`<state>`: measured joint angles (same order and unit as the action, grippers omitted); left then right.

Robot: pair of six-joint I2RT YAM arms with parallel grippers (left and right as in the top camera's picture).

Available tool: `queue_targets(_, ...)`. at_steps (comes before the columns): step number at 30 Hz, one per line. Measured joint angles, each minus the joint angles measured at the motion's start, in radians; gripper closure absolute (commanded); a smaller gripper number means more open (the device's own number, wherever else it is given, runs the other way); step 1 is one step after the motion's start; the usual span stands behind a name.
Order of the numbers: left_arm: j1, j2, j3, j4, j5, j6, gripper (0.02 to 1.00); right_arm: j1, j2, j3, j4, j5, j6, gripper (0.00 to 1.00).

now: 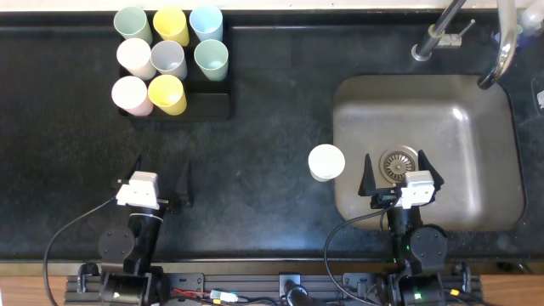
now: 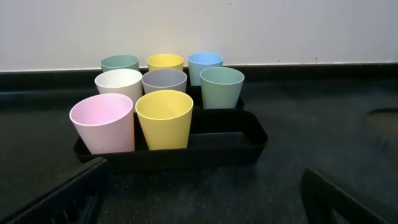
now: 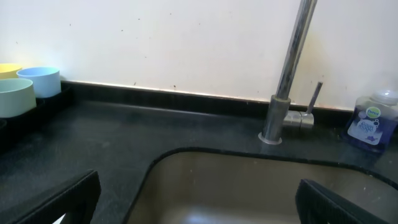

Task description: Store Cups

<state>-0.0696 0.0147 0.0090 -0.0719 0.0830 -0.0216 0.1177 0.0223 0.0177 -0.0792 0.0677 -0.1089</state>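
A black tray [image 1: 212, 106] at the counter's back left holds several pastel cups [image 1: 167, 93], upright in rows; its front right slot is bare. The left wrist view shows the tray [image 2: 233, 149] ahead, with the pink cup [image 2: 104, 122] and a yellow cup [image 2: 164, 118] nearest. A lone white cup [image 1: 326, 161] stands on the counter by the sink's left rim. My left gripper [image 1: 161, 178] is open and empty, well in front of the tray [image 2: 205, 199]. My right gripper [image 1: 398, 172] is open and empty over the sink, to the right of the white cup [image 3: 199, 205].
The steel sink [image 1: 476, 110] takes up the right side, with a drain [image 1: 398, 161] under my right gripper. A faucet [image 1: 442, 34] stands behind it [image 3: 289, 74], and a soap bottle [image 3: 372, 121] sits at the far right. Dark counter [image 1: 263, 136] lies between tray and sink.
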Motion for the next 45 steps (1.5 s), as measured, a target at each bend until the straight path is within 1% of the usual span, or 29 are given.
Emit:
queue_targets(20, 0.0, 0.0, 0.0, 0.0, 0.0, 0.0, 0.018, 0.0, 0.0, 0.001, 0.007, 0.008, -0.023, 0.003)
queue_targets(22, 0.0, 0.0, 0.0, 0.0, 0.0, 0.0, 0.018, 0.0, 0.008, 0.015, -0.024, 0.009, -0.024, 0.003)
queue_targets(24, 0.0, 0.0, 0.0, 0.0, 0.0, 0.0, 0.018, 0.0, 0.05, 0.073, -0.086, 0.01, -0.024, 0.003)
queue_targets(26, 0.0, 0.0, 0.0, 0.0, 0.0, 0.0, 0.018, 0.0, 0.13, 0.195, -0.165, 0.009, -0.023, 0.005)
queue_targets(34, 0.0, 0.0, 0.0, 0.0, 0.0, 0.0, 0.018, 0.0, 0.533, 0.827, -0.598, -0.058, 0.013, 0.005)
queue_targets(39, 0.0, 0.0, 0.0, 0.0, 0.0, 0.0, 0.018, 0.0, 0.812, 1.077, -0.912, -0.15, 0.07, 0.005)
queue_targets(43, 0.0, 0.0, 0.0, 0.0, 0.0, 0.0, 0.018, 0.0, 1.011, 1.166, -1.102, -0.245, 0.091, 0.003)
queue_targets(45, 0.0, 0.0, 0.0, 0.0, 0.0, 0.0, 0.018, 0.0, 1.095, 1.18, -1.17, -0.28, 0.098, 0.003)
